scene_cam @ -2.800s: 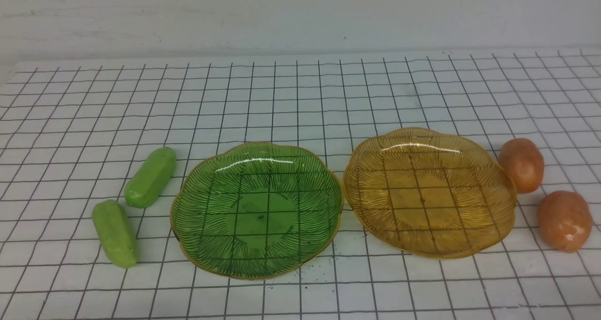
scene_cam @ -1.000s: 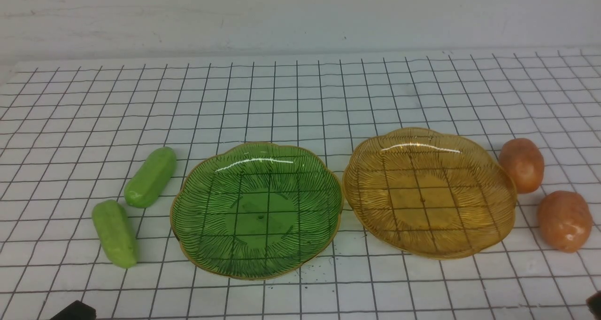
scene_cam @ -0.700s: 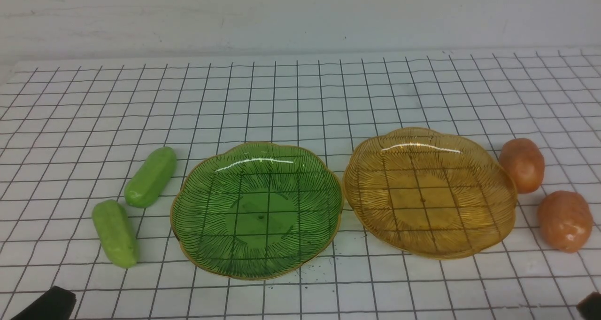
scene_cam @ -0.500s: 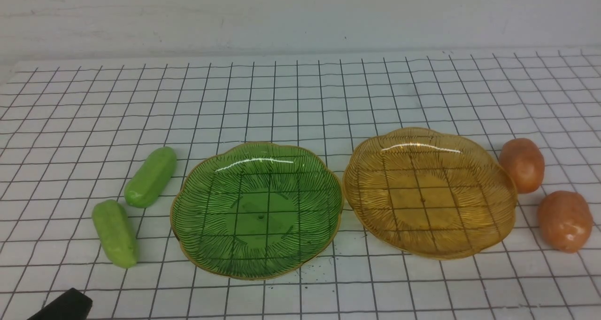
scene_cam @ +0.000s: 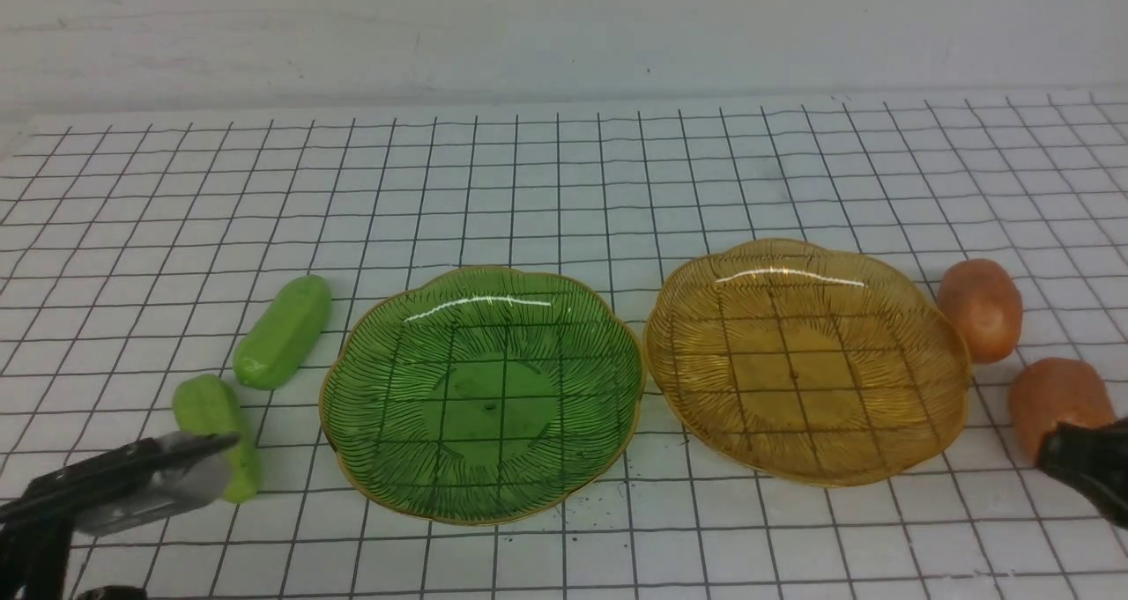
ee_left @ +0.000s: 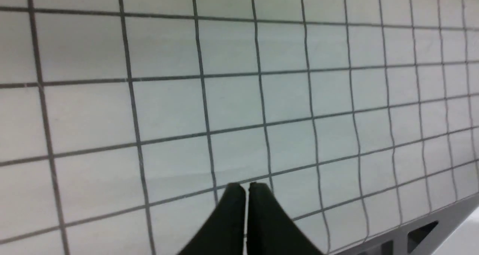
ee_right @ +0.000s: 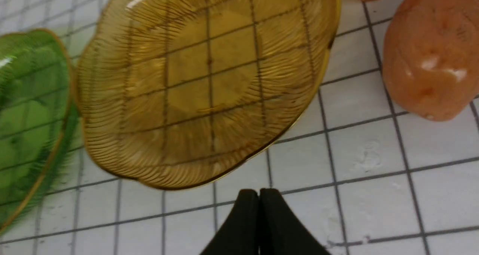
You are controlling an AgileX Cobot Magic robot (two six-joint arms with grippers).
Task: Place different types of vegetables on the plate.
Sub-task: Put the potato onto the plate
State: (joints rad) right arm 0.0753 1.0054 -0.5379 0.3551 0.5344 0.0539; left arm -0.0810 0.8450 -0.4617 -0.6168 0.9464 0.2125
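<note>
So far nothing is plated: green plate and amber plate sit bare, cucumbers and potatoes alongside; left gripper and right gripper pinched closed, empty.

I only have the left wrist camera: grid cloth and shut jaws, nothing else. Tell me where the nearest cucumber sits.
Observer: In the front view the left gripper overlaps the near cucumber, which lies left of the green plate. I cannot tell whether they touch.
Operator: Report the other cucumber.
Observer: The far cucumber lies on the cloth farther back, apart from the near one and off the plate.
Operator: Now give me the right side.
Observer: The right gripper, jaws shut, covers the lower edge of the near potato in the front view.
</note>
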